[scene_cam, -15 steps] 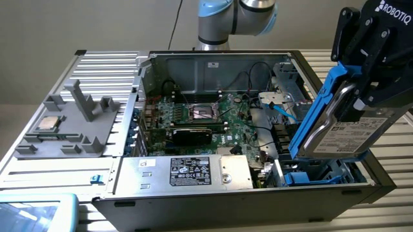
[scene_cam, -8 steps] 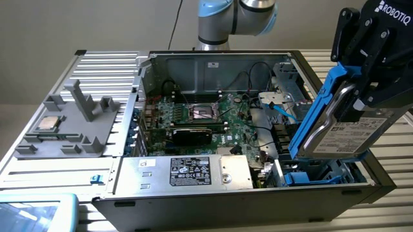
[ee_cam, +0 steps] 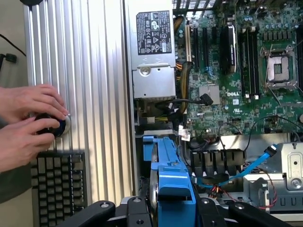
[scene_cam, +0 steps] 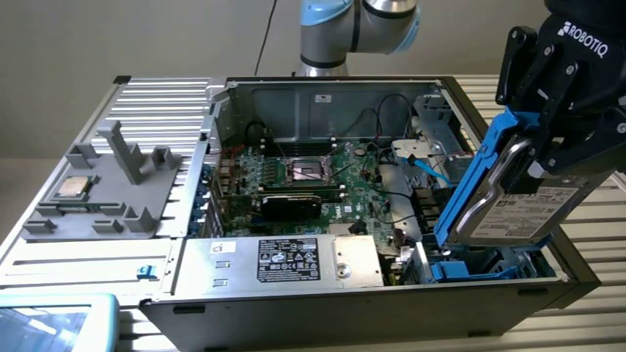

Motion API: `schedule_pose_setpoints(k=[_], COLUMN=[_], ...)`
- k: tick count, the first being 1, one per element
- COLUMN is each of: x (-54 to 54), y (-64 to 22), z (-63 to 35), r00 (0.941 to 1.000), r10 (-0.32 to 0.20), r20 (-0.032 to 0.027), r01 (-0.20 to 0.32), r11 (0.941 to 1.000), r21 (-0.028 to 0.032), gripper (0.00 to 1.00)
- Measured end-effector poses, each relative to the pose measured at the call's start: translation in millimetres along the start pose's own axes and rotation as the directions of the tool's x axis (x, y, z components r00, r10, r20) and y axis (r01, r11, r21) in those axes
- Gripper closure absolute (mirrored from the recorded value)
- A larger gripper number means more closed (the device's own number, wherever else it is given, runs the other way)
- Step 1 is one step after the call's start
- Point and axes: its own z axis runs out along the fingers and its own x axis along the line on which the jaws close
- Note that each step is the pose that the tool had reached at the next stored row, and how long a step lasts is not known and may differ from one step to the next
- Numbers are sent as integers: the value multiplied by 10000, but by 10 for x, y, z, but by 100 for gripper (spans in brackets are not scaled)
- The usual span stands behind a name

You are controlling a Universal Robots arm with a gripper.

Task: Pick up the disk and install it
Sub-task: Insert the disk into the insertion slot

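Exterior view: a black jointed pincer (scene_cam: 544,128) is clamped on the disk (scene_cam: 523,209), a silver-grey metal slab with a white printed label. The disk hangs tilted, on edge, above the corner of an open computer case (scene_cam: 323,95) on the exterior view's right. Smooth blue plastic carrier rails (scene_cam: 477,176) frame the disk. Just below it sits a blue-lined drive bay (scene_cam: 489,270); disk and bay are close, but I cannot tell whether they touch.

The case rests on a ribbed aluminium table (scene_cam: 88,257). Inside it lie a green motherboard (scene_cam: 323,187), crowded with small parts, and a boxy grey power supply (scene_cam: 293,260) with a black label. Outside the case, on the exterior view's left, a grey plastic holder (scene_cam: 108,191) carries a small square silver chip (scene_cam: 72,188).

The step in hand appears to be seating the disk. Doing it well likely means levelling the tilt, squaring the rails with the bay's guides, and keeping clear of the thin blue cable (scene_cam: 429,170) nearby.

Wrist view: the pincer (ee_cam: 173,210) grips the disk (ee_cam: 154,189) by its blue carrier rails (ee_cam: 173,177), black fingers (ee_cam: 102,210) on either side. Beyond lie the power supply (ee_cam: 151,52), the motherboard (ee_cam: 227,71), and the glossy blue cable (ee_cam: 246,169). A person's hands (ee_cam: 28,118) rest on a round black knob (ee_cam: 54,126) beside a dark keyboard (ee_cam: 57,189) on the table (ee_cam: 94,71).
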Motion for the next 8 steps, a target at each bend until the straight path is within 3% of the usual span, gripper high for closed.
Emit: schedule_pose_setpoints(k=[8], x=[-11], y=[0], z=[145], r00=[10000], r10=[-7], r20=[0], r01=[7], r11=[10000], r21=[0], gripper=[63])
